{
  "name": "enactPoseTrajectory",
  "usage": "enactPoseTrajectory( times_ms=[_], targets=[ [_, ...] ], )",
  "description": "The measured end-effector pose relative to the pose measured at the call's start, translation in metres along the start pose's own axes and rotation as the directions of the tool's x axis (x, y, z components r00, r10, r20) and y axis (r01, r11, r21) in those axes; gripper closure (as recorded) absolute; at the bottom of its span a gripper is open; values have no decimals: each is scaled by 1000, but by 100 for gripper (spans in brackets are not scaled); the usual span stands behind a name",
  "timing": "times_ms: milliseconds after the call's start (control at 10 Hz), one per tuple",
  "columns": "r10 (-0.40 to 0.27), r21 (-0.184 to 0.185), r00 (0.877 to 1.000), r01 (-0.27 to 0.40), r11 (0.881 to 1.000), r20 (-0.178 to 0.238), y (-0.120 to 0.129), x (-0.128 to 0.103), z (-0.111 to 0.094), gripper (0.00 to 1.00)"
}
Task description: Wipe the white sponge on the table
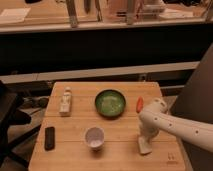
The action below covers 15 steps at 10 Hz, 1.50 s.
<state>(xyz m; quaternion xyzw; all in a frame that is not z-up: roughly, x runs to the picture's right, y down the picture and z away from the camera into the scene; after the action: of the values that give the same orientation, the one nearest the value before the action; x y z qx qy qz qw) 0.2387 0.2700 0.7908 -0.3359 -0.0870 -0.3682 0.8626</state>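
The gripper (145, 135) is being held straight down onto the white sponge (144, 148), toward four o'clock on the table (120, 156), seemingly so that the sponge is being pressed flat for wiping. Whether the sponge is being pinched cannot be told. Bare wood lies toward the white cup (94, 137) at nine o'clock.

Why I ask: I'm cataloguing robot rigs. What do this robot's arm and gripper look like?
The arm is a thick, smooth, off-white tube with a rounded joint at its end, and it enters from the right edge. An orange-red patch sits beside that joint. The gripper is the same off-white, a narrower piece below the joint, down at the table's front right. No cables or lettering are visible.
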Motion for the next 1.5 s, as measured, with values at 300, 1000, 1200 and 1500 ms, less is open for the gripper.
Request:
enactPoseTrajectory(
  times_ms=[300,1000,1200,1500],
  targets=[
    [-48,3,998,49,999,-40,-11,-19,-13,100],
    [-111,22,993,110,994,37,-11,-43,-10,100],
    [-99,22,995,99,995,7,-12,-29,-10,100],
    [-99,23,995,99,995,14,-7,-24,-7,100]
  ],
)
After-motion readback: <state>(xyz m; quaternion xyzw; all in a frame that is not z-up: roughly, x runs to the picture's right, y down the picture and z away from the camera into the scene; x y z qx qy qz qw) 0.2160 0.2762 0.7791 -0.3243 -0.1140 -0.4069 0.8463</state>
